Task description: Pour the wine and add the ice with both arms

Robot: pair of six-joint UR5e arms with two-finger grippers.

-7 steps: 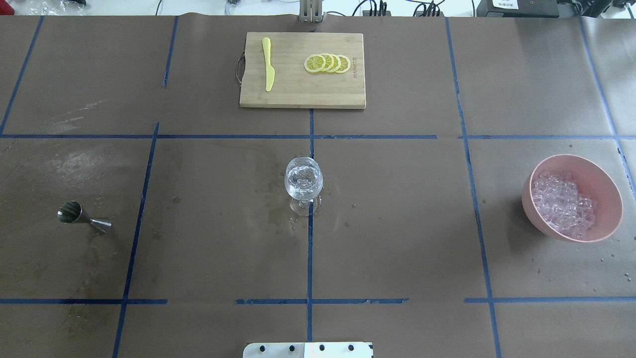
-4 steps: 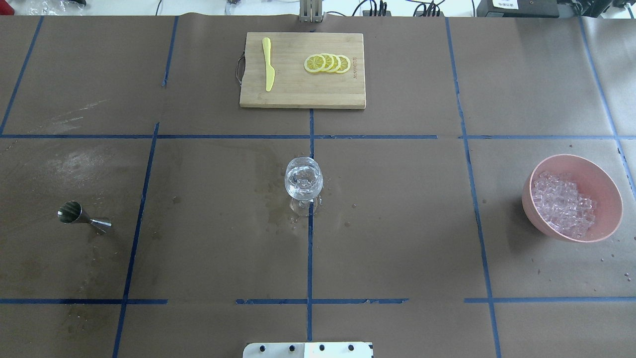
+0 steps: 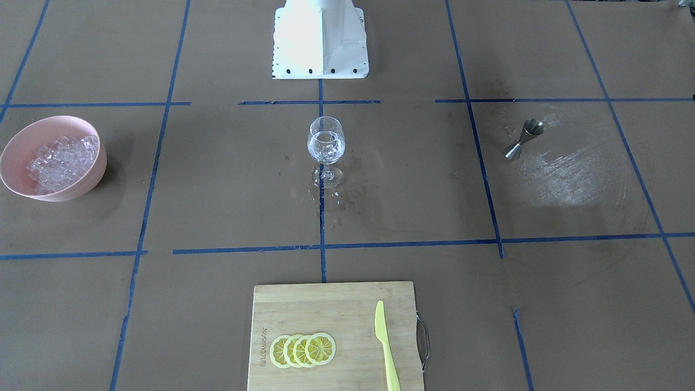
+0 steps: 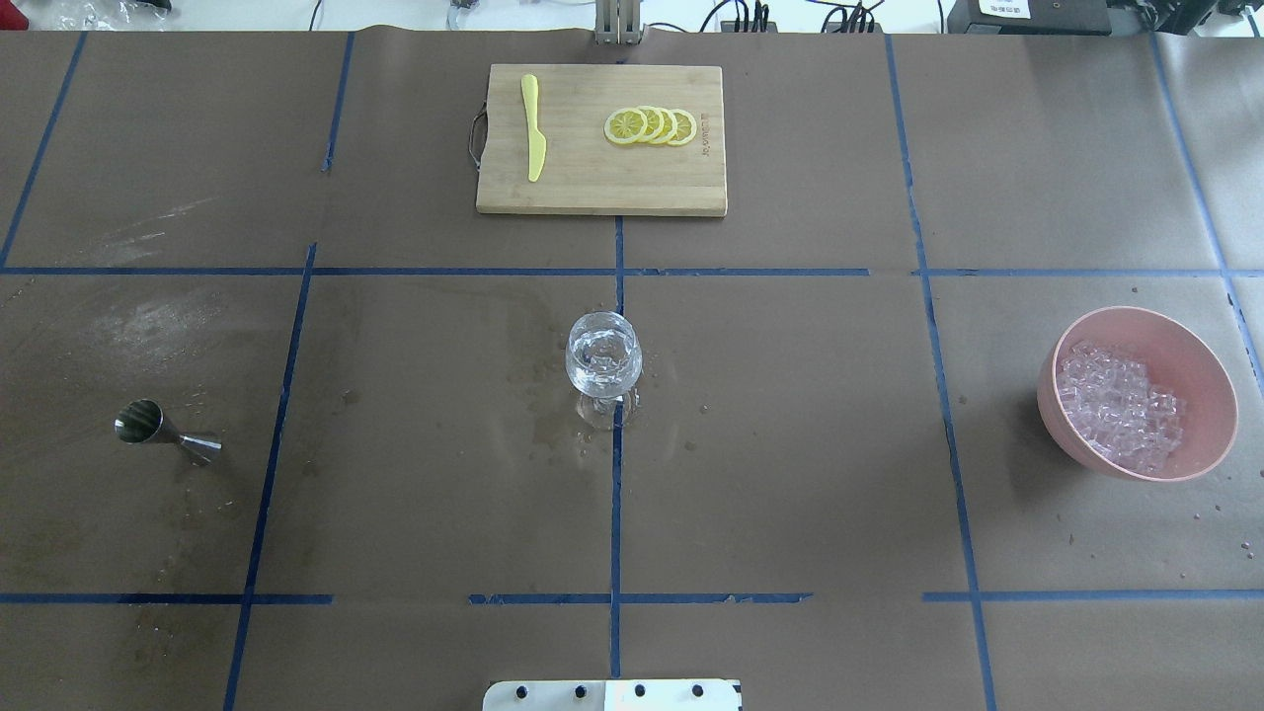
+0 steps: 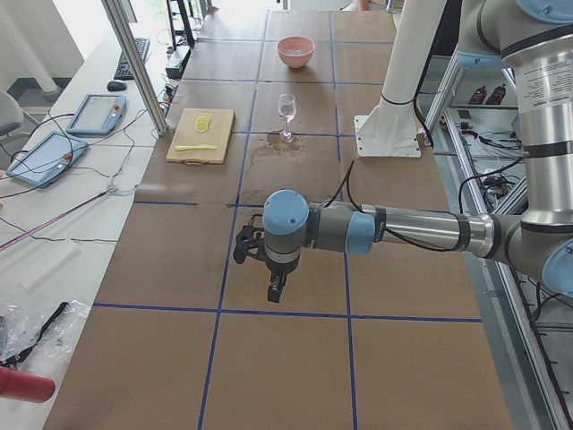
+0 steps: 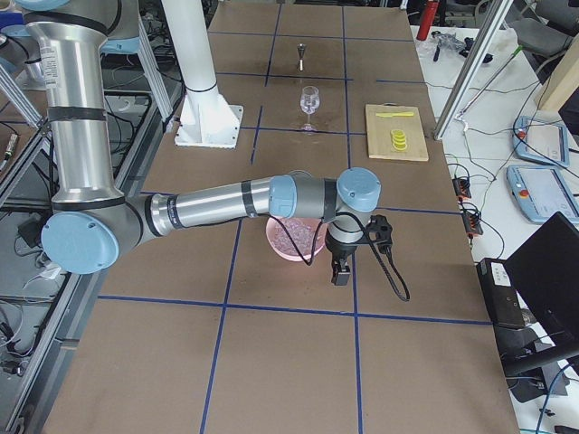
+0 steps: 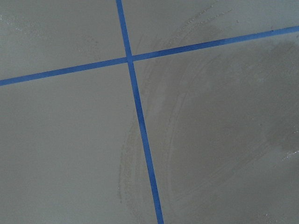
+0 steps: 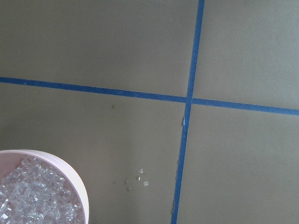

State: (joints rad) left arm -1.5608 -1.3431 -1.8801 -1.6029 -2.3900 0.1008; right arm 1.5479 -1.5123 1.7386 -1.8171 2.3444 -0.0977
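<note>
The brown paper table covering (image 4: 790, 444), gridded with blue tape (image 4: 616, 513), showed wet stains (image 4: 549, 420). The ice (image 4: 1121, 405) lay heaped in the pink bowl (image 4: 1190, 346) at the robot's right. Opening of the left gripper (image 5: 276, 288) and right gripper (image 6: 341, 271) could not be determined.

Setting: robotics laboratory, test bench. Evidence: table (image 4: 790, 444) sheeted in brown paper and gridded with blue tape (image 4: 615, 494); white robot pedestal (image 3: 320, 43) mounted on it; aluminium frame post (image 5: 134, 63); teach pendants (image 5: 97, 113) on the side bench (image 5: 54, 255), left of the exterior left view; cables (image 4: 748, 14) along the overhead view's top edge.
</note>
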